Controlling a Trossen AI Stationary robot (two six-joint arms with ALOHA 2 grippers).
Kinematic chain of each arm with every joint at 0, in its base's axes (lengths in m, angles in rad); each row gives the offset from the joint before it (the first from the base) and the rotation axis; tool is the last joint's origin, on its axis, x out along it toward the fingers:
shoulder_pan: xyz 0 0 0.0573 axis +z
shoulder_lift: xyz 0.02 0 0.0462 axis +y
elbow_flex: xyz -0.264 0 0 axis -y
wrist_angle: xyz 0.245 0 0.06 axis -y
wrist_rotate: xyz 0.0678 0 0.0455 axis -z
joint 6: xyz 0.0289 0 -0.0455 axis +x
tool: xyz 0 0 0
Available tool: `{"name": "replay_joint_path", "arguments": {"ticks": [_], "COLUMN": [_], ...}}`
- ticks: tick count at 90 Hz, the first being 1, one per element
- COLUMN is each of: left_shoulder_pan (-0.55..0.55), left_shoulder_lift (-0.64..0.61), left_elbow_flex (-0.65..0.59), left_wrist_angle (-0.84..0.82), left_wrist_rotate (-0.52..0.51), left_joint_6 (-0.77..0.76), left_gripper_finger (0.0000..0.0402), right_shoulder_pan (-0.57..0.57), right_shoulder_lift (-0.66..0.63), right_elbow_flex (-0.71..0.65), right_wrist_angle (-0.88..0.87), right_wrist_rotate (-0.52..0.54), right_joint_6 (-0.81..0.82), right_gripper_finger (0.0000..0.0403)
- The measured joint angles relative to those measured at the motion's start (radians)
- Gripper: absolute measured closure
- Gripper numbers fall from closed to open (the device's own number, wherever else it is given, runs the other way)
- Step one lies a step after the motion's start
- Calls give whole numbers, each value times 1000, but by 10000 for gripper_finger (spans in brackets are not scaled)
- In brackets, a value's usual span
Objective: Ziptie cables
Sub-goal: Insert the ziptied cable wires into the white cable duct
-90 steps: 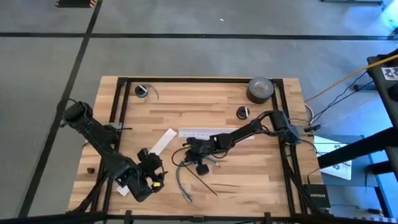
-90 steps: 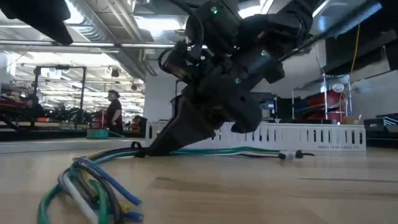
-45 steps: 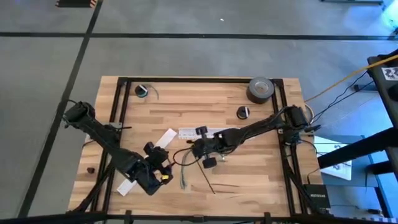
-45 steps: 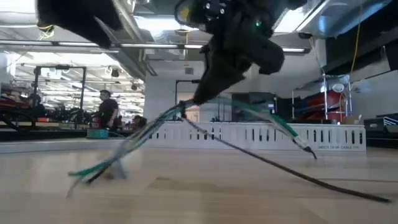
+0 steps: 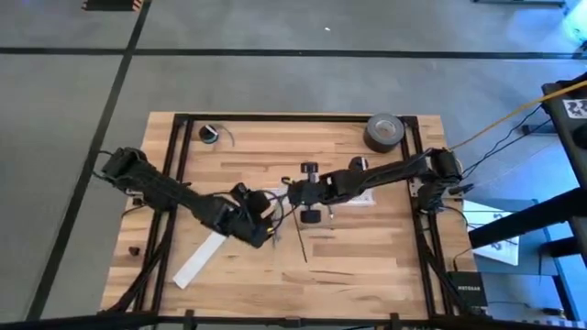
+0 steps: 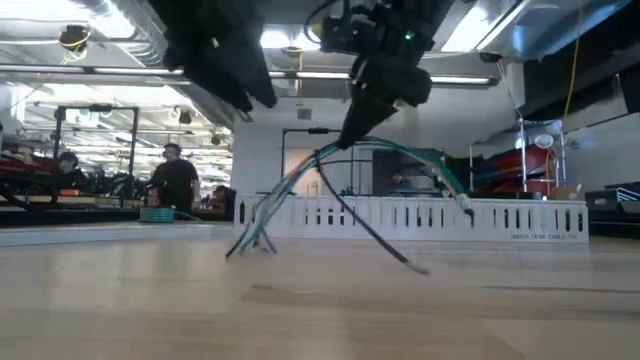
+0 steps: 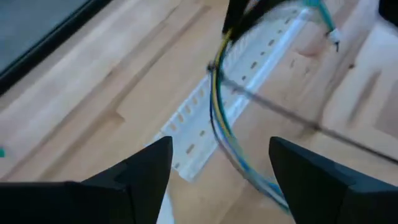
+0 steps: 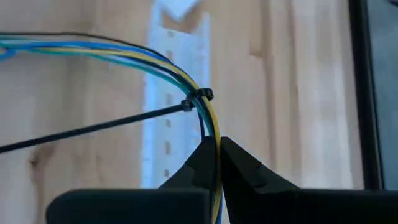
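**Cable bundle held above the bench, ziptie looped on**

The right tool [image 5: 292, 194] is near the middle of the bench [image 5: 385, 266], with its 2 fingers [image 8: 239, 163] pinched tight on the cables [image 6: 300, 180]. The bundle is lifted: in the low view it arches down on both sides of the grip, with 1 set of ends reaching the bench surface or close to it and the other set hanging in the air. In the right wrist view, the ziptie [image 8: 93, 127] is cinched around the cables just beyond the fingertips, and its long black tail runs out sideways from the bundle. In the low view the tail slants down toward the bench.

The left tool [image 5: 266, 220] is just beside the bundle, its fingers [image 7: 140, 171] spread wide and holding nothing.

1 white slotted strip [image 8: 174, 118] lies flat on the bench under the cables. No container is in use; a roll of grey tape [image 5: 384, 131] sits at the far right corner.
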Motion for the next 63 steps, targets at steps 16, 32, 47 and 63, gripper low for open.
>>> {"name": "replay_joint_path", "arguments": {"ticks": [16,32,47,63], "left_shoulder_pan": [24,29,22,9], "left_shoulder_lift": [0,0,1,1], "left_elbow_flex": [0,0,0,0], "left_wrist_angle": [64,97,98,99], "left_wrist_rotate": [9,9,6,7], "left_joint_6": [93,133,134,143], "left_gripper_finger": [148,148,148,148], "right_shoulder_pan": [-53,-98,-110,-109], "right_shoulder_lift": [-7,-7,-7,-11], "right_elbow_flex": [-11,-115,-198,-264], "right_wrist_angle": [-80,11,77,162], "right_wrist_rotate": [-68,-180,-216,-224], "right_joint_6": [34,29,-13,-128], "right_gripper_finger": [403,403,403,403]}}
